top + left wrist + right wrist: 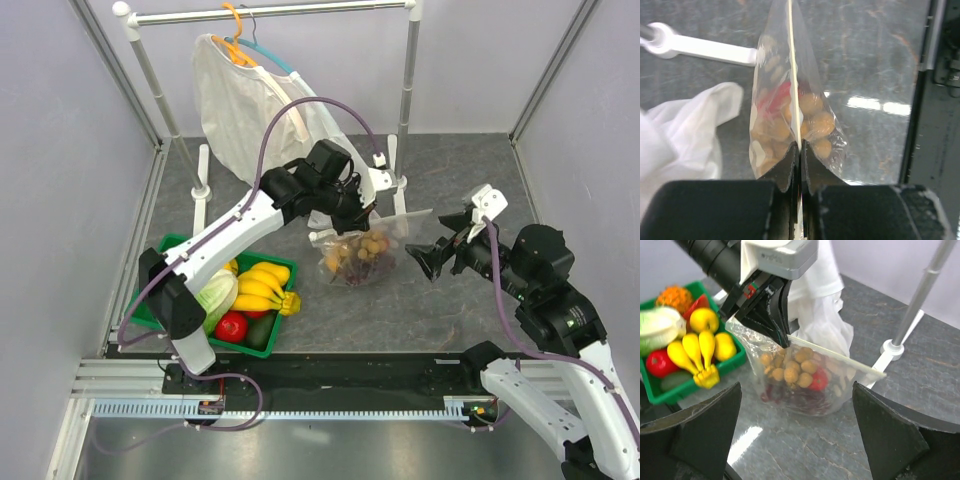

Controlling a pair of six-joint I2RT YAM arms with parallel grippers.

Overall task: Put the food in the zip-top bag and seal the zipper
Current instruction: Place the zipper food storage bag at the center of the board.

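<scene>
The clear dotted zip-top bag [358, 258] hangs upright over the table, holding the tan berry bunch [790, 369], the orange-red ball [819, 381] and the dark purple grapes [800, 399]. My left gripper [350, 215] is shut on the bag's zipper strip [835, 356] partway along, left of its middle; in the left wrist view the fingertips [790, 167] pinch the white strip [792, 75]. My right gripper [432, 257] is wide open and empty, to the right of the bag, facing it; its fingers [885, 437] frame the bag in the right wrist view. I cannot see the slider tab.
A green basket [170, 248] at the left holds the yellow banana bunch [265, 287], lettuce [215, 297] and other toy produce. A white garment [250, 105] hangs from a rack behind the bag; the rack's white foot [892, 347] stands just behind it.
</scene>
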